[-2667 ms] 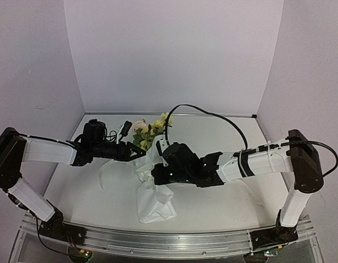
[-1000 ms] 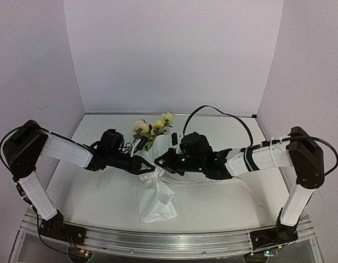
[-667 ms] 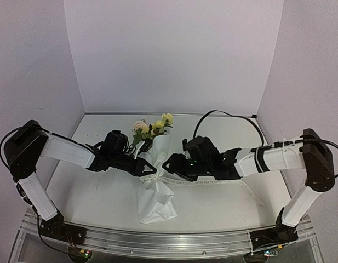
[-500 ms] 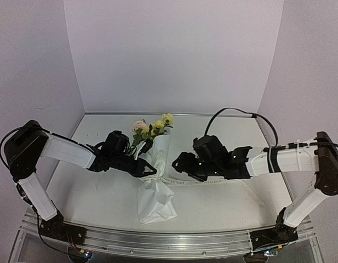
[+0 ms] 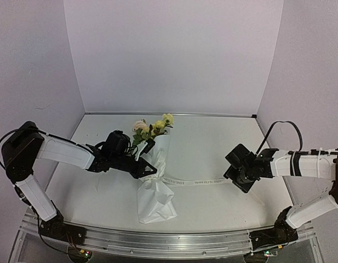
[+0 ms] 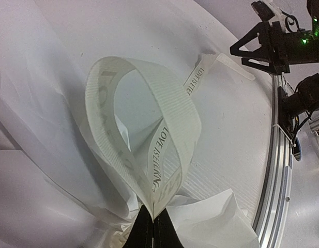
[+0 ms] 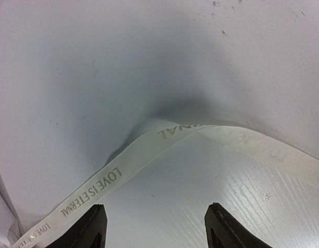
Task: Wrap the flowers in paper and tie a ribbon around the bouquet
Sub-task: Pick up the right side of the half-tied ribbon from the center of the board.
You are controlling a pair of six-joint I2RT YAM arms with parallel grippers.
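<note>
The bouquet lies mid-table in the top view, with yellow and pink flowers [image 5: 152,129] poking out of a white paper [image 5: 155,197] cone pinched at its neck. My left gripper [image 5: 152,172] is at that neck, shut on a loop of the ribbon [image 6: 169,119]; the black tips [image 6: 153,219] clamp the loop's base over crumpled paper [image 6: 40,113]. The ribbon [image 5: 199,181] trails flat to the right across the table. My right gripper [image 5: 230,174] stands open by the ribbon's far end. In its wrist view the printed ribbon [image 7: 123,170] lies ahead of the open gripper [image 7: 155,225], touching neither.
White walls close the table [image 5: 212,137] at the back and sides. The metal rail [image 5: 169,241] with both arm bases runs along the near edge. A black cable [image 5: 281,129] loops above my right arm. The right gripper [image 6: 262,46] shows far off in the left wrist view.
My right gripper opened, let go of the ribbon and drew back to the right side of the table. The left gripper stayed at the bouquet's neck, shut on the loop.
</note>
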